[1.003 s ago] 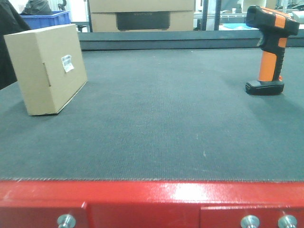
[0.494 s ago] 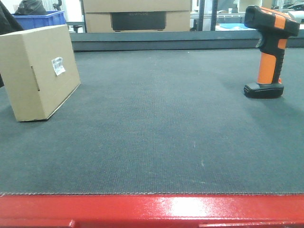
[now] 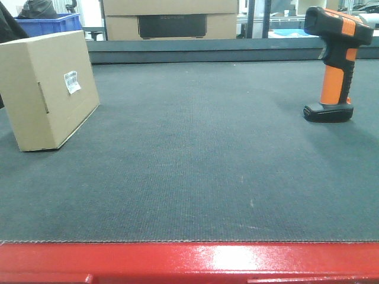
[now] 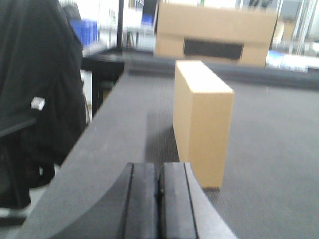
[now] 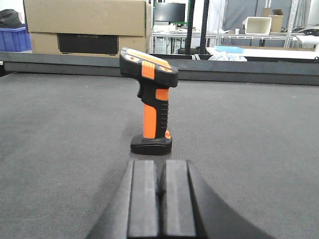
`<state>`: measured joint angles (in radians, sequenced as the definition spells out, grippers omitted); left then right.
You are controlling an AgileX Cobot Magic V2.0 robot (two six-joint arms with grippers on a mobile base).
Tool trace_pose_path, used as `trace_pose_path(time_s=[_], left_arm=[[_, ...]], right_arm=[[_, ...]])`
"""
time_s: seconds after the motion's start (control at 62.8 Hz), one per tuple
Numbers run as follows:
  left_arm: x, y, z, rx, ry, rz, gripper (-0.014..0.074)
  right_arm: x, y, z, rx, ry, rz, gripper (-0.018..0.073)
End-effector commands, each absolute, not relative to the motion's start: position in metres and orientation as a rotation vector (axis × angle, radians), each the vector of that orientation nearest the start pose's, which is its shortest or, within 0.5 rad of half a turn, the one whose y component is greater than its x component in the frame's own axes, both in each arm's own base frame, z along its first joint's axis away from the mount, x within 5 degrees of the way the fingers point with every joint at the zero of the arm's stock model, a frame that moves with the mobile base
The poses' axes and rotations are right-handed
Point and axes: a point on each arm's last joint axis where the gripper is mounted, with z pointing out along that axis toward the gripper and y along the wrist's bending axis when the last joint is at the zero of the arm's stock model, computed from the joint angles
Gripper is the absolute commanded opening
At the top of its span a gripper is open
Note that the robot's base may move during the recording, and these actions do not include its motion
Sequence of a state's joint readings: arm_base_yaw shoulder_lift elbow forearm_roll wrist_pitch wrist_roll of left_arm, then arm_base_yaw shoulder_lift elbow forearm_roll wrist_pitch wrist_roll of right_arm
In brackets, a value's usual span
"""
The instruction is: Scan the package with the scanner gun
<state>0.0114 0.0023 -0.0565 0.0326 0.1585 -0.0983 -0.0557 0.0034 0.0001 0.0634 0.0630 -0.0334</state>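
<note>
The package [image 3: 50, 89], a tan cardboard box with a small white label [image 3: 71, 81], stands on edge at the left of the dark mat. The scanner gun [image 3: 334, 65], with a black head and an orange handle, stands upright on its black base at the far right. Neither gripper shows in the front view. In the left wrist view my left gripper [image 4: 160, 167] is shut and empty, and the package [image 4: 202, 119] stands just ahead, slightly right. In the right wrist view my right gripper [image 5: 159, 164] is shut and empty, with the scanner gun [image 5: 152, 104] straight ahead, apart from it.
Large cardboard boxes with a dark panel [image 3: 172, 18] and a blue crate [image 3: 47, 23] stand behind the mat's raised back ledge [image 3: 237, 50]. A red front edge [image 3: 189, 263] bounds the table. A dark jacket [image 4: 40, 89] hangs beside the table's left edge.
The front view has shifted slightly, so the package sits further left in frame and the red edge lower. The package and scanner gun have not moved on the mat.
</note>
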Motion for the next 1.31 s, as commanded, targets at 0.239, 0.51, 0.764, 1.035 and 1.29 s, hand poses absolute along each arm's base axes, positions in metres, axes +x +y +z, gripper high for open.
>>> trace_pose_path(time_s=[0.239, 0.51, 0.764, 1.035, 1.29], left_arm=[[0.039, 0.002, 0.3, -0.099, 1.883, -0.024, -0.0111], [0.051, 0.002, 0.336, -0.101, 1.867, -0.034, -0.0111], [0.086, 0.003, 0.358, -0.098, 1.864, -0.032, -0.0111], [0.188, 0.002, 0.377, -0.127, 2.109, -0.067, -0.0111], [0.271, -0.016, 0.396, -0.061, 2.267, -0.101, -0.0111]], right_arm=[[0.056, -0.003, 0.209, 0.065, 1.526, -0.025, -0.0162], [0.056, -0.003, 0.209, 0.065, 1.526, -0.025, -0.0162], [0.056, -0.003, 0.209, 0.065, 1.526, -0.025, -0.0162], [0.056, -0.003, 0.209, 0.065, 1.526, -0.025, -0.0162], [0.056, -0.003, 0.209, 0.065, 1.526, -0.025, -0.0162]])
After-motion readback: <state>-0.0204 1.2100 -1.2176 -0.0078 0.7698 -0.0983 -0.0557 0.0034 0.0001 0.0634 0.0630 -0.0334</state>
